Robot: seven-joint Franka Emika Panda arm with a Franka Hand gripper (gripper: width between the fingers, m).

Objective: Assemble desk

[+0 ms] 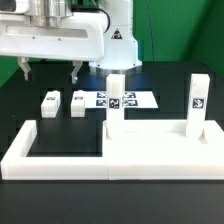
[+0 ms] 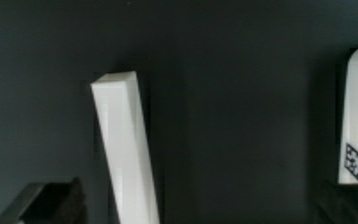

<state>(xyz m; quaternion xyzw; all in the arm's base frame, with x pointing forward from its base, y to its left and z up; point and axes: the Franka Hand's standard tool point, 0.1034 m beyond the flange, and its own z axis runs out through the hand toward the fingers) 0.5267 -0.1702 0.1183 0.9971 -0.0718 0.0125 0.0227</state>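
Black worktop (image 1: 60,130) carries a border frame (image 1: 60,165). The tabletop (image 1: 150,138) sits in the frame's corner, probably for bracing; two upright legs (image 1: 115,100) stand on it. Your hand (image 1: 48,70) hangs open, empty, above loose legs (image 1: 50,103) beyond the frame.

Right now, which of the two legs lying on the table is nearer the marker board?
The lying leg on the exterior view's right, next to the marker board; the other lying leg is farther to the left.

Robotics lab, black table (image 1: 30,112), marker board (image 1: 143,100), robot arm (image 1: 120,35)
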